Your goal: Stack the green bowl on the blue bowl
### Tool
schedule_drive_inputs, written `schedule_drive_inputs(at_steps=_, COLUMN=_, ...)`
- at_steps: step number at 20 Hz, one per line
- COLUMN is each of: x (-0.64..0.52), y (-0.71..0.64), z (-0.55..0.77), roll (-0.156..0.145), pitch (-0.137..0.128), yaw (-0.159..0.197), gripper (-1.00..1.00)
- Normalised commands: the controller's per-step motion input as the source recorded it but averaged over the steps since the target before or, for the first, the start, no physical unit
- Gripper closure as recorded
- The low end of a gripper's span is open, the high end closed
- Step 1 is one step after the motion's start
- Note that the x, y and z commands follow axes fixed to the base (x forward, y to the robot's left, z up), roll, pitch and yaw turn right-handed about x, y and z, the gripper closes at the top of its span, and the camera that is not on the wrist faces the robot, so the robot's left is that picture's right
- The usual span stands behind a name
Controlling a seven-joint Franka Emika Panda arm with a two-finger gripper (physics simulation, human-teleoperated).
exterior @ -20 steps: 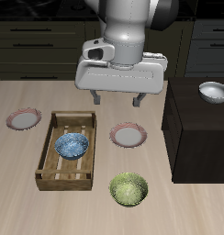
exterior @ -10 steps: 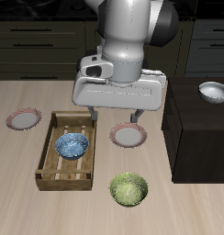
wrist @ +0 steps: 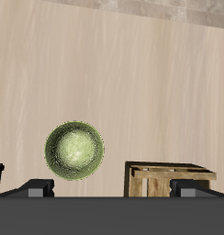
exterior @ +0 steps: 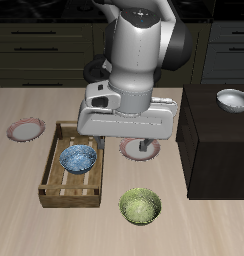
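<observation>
I have the gripper [exterior: 120, 147] hanging above the middle of the table, its wide grey body covering part of a pink-rimmed plate [exterior: 140, 149]. One finger [exterior: 146, 146] shows below the body over that plate; the other shows against the crate's rim, wide apart from the first, so the jaws are spread. Nothing is between them that I can see.

The green bowl [exterior: 140, 206] sits upright on the bare table near the front edge, just beside the crate's near corner and apart from it. In the wrist view the green bowl [wrist: 74, 151] lies on the wood beside the crate's corner [wrist: 169, 174], untouched.

The blue bowl [exterior: 78, 158] rests upright inside the wooden crate, towards its far half. A second plate [exterior: 25, 129] lies beyond the crate's other side. A white bowl [exterior: 233, 99] stands on the dark cabinet [exterior: 216, 150] at the table's edge, well apart from the rest.
</observation>
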Motion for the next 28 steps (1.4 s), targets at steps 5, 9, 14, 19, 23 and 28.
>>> schedule_drive_inputs(at_steps=5, x=0.09, y=0.04, z=-0.32, roll=0.008, pitch=0.031, yaw=0.003, gripper=-1.00)
schedule_drive_inputs(at_steps=9, x=0.13, y=0.00, z=-0.21, roll=-0.002, pitch=0.019, yaw=0.001, gripper=-1.00)
schedule_drive_inputs(at_steps=14, x=0.15, y=0.00, z=-0.24, roll=-0.011, pitch=0.016, yaw=-0.017, gripper=-1.00)
schedule_drive_inputs(at_steps=19, x=0.10, y=-0.01, z=-0.33, roll=-0.020, pitch=0.032, yaw=-0.006, gripper=-1.00)
schedule_drive_inputs(at_steps=23, x=0.08, y=0.08, z=-0.38, roll=0.004, pitch=0.043, yaw=0.007, gripper=-1.00)
schedule_drive_inputs(at_steps=28, x=-0.01, y=0.07, z=-0.30, roll=0.009, pitch=0.042, yaw=-0.009, gripper=-1.00)
